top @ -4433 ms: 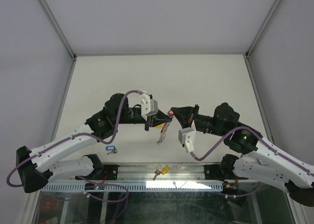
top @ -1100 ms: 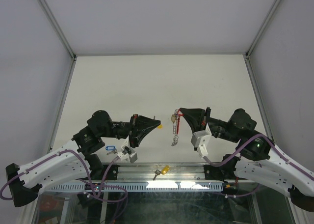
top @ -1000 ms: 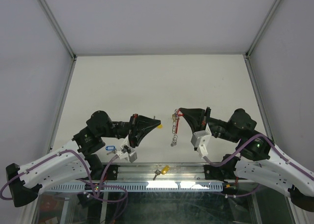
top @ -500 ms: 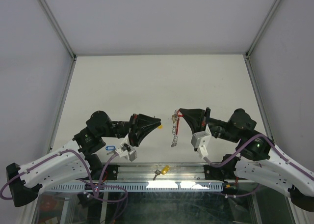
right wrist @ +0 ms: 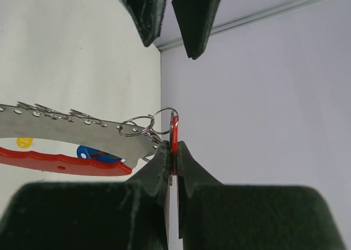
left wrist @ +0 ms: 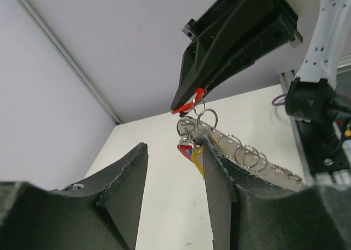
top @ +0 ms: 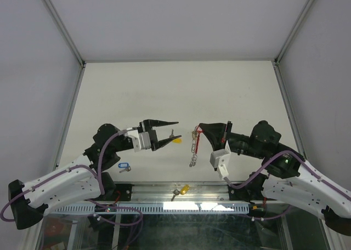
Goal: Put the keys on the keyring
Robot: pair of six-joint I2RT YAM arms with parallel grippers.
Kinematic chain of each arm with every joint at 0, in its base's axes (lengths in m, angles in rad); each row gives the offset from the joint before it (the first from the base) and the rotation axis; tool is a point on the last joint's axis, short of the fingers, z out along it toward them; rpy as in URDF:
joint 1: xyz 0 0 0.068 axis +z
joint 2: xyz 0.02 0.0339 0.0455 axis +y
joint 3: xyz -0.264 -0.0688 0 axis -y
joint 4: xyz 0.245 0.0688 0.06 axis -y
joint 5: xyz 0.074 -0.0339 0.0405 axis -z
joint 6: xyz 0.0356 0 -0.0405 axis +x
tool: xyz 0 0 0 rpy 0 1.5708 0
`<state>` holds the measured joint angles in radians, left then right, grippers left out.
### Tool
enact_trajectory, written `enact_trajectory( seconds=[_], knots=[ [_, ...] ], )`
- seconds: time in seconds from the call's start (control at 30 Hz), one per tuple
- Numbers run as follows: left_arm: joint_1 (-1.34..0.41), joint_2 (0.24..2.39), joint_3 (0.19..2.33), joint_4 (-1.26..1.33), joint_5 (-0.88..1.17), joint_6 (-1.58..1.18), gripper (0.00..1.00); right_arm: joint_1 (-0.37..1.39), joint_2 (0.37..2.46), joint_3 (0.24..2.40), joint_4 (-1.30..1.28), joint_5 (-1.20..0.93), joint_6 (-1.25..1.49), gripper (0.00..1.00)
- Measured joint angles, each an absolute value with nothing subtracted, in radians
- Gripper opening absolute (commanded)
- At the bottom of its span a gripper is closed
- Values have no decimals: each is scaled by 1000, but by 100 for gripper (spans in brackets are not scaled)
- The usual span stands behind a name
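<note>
Step in hand: no key is threaded yet, and opening the left gripper to take hold of the keyring is under way. The left fingers [top: 163, 121] stand partly apart with nothing gripped. The yellow-tagged key [top: 176, 141] lies on the table, apart from the keyring [top: 193, 148]. The keyring is held aloft above the table [top: 164, 85] by its red band, which is clamped in the fully closed right fingers [top: 198, 128].

Next move: the left arm is to be moved in toward the keyring with its fingers open. It is then to take hold of the keyring. The blue-tagged key [top: 123, 165] lies near the table's near edge. A second yellow-tagged key [top: 182, 189] rests on the rail [top: 219, 192] past that edge. Free room lies toward the far side.
</note>
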<state>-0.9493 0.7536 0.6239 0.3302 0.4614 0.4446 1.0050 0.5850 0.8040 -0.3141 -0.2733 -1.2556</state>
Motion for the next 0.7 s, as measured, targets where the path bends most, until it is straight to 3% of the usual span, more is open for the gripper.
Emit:
enact_trajectory(
  seconds=[0.17, 0.33, 0.7],
  knots=[
    [-949, 778, 633, 361, 417, 216, 45, 1005, 602, 809, -348, -270, -1284, 0],
    [-949, 821, 633, 398, 431, 93, 35, 1005, 609, 815, -357, -274, -1290, 0],
    [-949, 900, 641, 418, 583, 78, 34, 1005, 622, 815, -339, -310, -1291, 0]
  ],
)
